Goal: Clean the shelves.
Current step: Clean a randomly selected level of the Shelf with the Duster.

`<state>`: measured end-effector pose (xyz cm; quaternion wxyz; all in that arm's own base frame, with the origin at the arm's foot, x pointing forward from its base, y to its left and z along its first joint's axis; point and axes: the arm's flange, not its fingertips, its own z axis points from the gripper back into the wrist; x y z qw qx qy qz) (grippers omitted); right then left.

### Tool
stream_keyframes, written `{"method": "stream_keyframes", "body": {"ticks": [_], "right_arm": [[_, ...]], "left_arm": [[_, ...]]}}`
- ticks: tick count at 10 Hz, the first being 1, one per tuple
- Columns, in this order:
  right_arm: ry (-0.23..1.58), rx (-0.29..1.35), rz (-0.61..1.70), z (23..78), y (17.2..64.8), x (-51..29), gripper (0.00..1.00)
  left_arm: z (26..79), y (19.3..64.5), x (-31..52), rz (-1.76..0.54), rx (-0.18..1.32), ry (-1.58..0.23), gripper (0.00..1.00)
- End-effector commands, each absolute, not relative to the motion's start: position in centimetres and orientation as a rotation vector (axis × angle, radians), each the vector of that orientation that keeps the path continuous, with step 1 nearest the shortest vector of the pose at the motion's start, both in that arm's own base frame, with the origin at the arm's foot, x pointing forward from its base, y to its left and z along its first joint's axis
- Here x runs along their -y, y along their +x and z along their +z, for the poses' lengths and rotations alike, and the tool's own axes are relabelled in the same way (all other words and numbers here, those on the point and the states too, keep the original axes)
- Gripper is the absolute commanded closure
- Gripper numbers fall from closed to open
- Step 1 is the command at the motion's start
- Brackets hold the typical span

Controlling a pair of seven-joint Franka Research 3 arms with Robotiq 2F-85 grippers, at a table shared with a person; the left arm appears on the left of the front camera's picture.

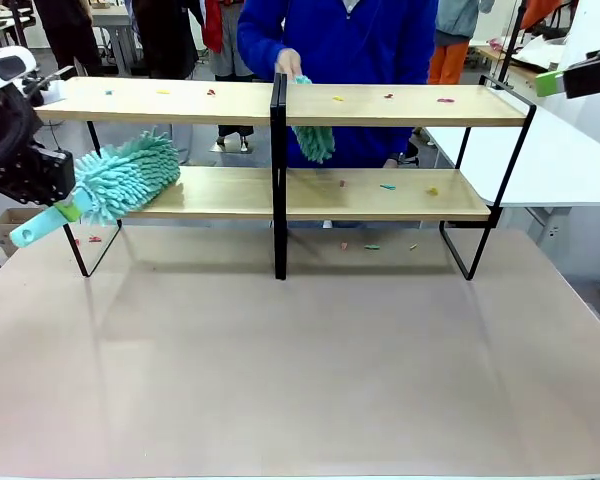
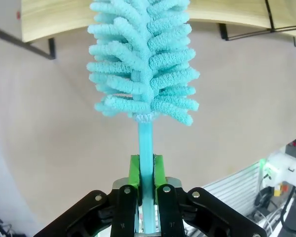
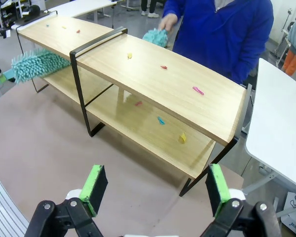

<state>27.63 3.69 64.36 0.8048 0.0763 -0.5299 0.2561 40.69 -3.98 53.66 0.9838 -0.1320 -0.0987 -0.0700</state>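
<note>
Shelves (image 1: 380, 105): across the far half of the table (image 1: 300, 380), two boards in a black frame, with the post (image 1: 278, 170) near the middle.
Left gripper (image 2: 146, 170): jaws narrow, with a green pad pressed to each side of the duster's handle (image 2: 146, 140).
Duster (image 1: 130, 175): teal and fluffy, its head at the left end of the lower board.
Right gripper (image 3: 156, 182): jaws wide with nothing between them, above the table off the shelves' right end.
Person's hand (image 1: 289, 64): at the top board by the post, holding a second duster (image 1: 315, 140) that hangs behind the shelves.
Scraps (image 1: 387, 186): small coloured bits on both boards.
Front view adds: more bits on the table under the shelves, and where the duster's head lies along the frame.
Left wrist view adds: the grip itself, close up.
Right wrist view adds: the duster's head poking in between the boards.
Hard to tell: whether the head touches the lower board.
Cut off: the handle's tail in the left wrist view; most of the right gripper at the front view's top right edge, where one green pad shows.
</note>
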Motion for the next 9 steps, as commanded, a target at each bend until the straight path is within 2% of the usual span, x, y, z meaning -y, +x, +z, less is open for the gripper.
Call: {"method": "stream_keyframes", "body": {"ticks": [1,4,7,9], "right_arm": [[0.167,1.136,0.544,64.4,27.7,-3.6,0.00],[0.167,1.136,0.544,64.4,27.7,-3.6,0.00],[0.167,1.136,0.544,64.4,27.7,-3.6,0.00],[0.167,1.136,0.544,64.4,27.7,-3.6,0.00]], "left_arm": [[53.1,39.5,3.3,-0.067,0.228,-0.188,0.88],[53.4,38.5,1.7,0.015,0.242,-0.079,0.88],[54.7,36.8,1.3,0.098,0.358,0.099,0.88],[55.5,36.4,1.9,0.109,0.441,0.120,0.88]]}}
